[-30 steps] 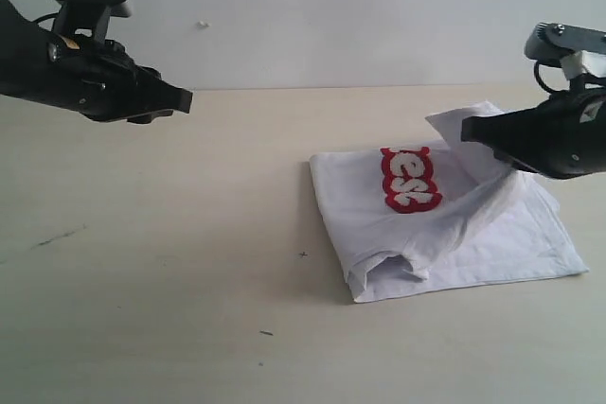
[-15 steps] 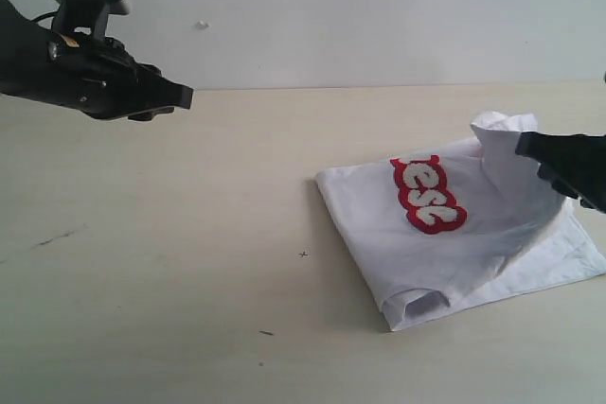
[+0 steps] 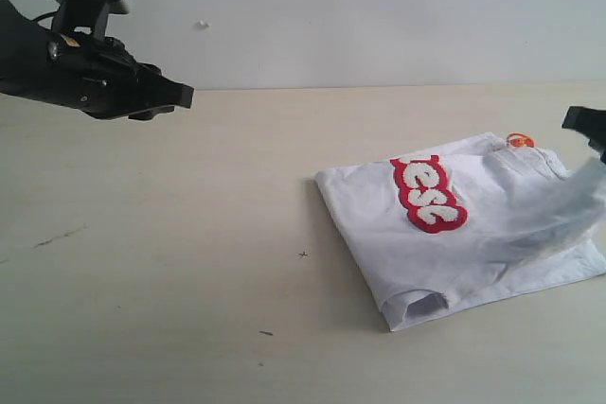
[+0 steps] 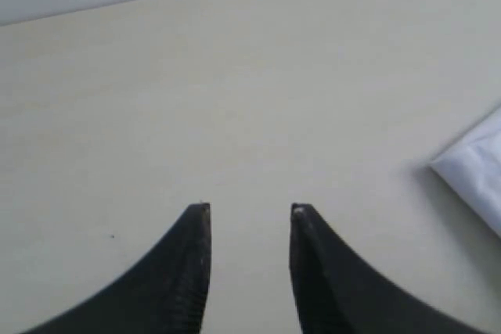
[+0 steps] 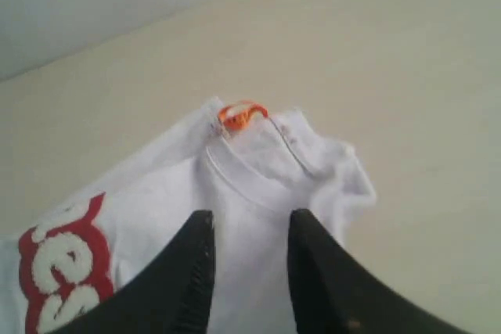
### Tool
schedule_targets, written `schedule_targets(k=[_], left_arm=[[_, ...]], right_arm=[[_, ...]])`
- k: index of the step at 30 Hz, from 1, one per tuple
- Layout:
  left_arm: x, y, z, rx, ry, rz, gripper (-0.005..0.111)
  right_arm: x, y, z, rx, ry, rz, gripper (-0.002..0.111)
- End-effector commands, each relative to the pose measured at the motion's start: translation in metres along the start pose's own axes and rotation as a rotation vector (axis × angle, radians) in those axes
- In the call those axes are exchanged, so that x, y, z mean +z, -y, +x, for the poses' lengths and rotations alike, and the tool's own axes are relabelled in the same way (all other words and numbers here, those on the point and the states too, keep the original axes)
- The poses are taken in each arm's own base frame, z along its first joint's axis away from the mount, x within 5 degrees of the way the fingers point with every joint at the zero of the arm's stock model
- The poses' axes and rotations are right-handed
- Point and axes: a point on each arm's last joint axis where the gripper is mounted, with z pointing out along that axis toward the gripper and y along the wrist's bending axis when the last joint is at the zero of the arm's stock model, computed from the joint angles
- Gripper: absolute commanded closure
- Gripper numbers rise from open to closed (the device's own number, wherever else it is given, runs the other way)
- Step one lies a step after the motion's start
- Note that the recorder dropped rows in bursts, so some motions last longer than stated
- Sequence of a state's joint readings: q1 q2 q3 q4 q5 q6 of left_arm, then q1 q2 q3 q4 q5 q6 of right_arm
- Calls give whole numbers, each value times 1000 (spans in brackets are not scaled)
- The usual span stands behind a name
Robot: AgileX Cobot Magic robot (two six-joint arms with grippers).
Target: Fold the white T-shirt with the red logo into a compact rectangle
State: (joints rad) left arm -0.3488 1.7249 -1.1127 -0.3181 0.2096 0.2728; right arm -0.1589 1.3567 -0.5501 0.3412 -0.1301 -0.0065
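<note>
Right wrist view: right tool, jaws parted and empty, hovers high up, to the right of the collar of the white T-shirt, which lies part-folded on the desk with the red logo off to one side; left tool, also open and empty, is well apart from the shirt; judged mid-fold, the next move calls for a fresh edge grasp.

Pale cream tabletop, matte, fills most of the exterior view. Landmark: a small cross-shaped mark near mid-table. Well left of the cross lies a thin, slanted dark scuff. Nearer the camera than the cross, slightly left of it, is a short dark speck. Far beyond the cross the table meets a plain off-white wall, faintly bluish. Up and left of the cross, one small pale spot sits on that wall. Light soft, even.
</note>
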Motion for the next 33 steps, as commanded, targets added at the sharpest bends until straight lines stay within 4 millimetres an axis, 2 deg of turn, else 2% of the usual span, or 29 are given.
schedule_targets(k=[1,3,4,6,10,13,20,25,29,33], left_arm=[[-1,-1,-3,-12,34,-7,72],[-1,-1,-3,-12,42,-10,72],[-1,-1,-3,-12,42,-10,72],[-1,-1,-3,-12,37,-8,72],[-1,0,-1,-12,16,-2,72],[-1,0,-1,-12,14,-2,72],[-1,0,0,-16,10,0,72],[-1,1,2,-16,-17,8,72],[-1,1,3,-16,-28,11,72],[-1,1,3,-11,-28,11,72]], right_arm=[[-18,-5,-21,-73,112,-28,83],[-23,-6,-23,-117,113,-34,91],[-21,-6,-18,-164,66,-37,101],[-10,-4,-5,-167,-48,-27,108],[19,4,31,-188,-320,6,108],[30,9,54,-186,-494,22,108],[31,10,63,-190,-578,23,108],[43,17,82,-214,-687,43,108],[49,15,79,-215,-694,41,108],[46,4,50,-242,-649,3,108]])
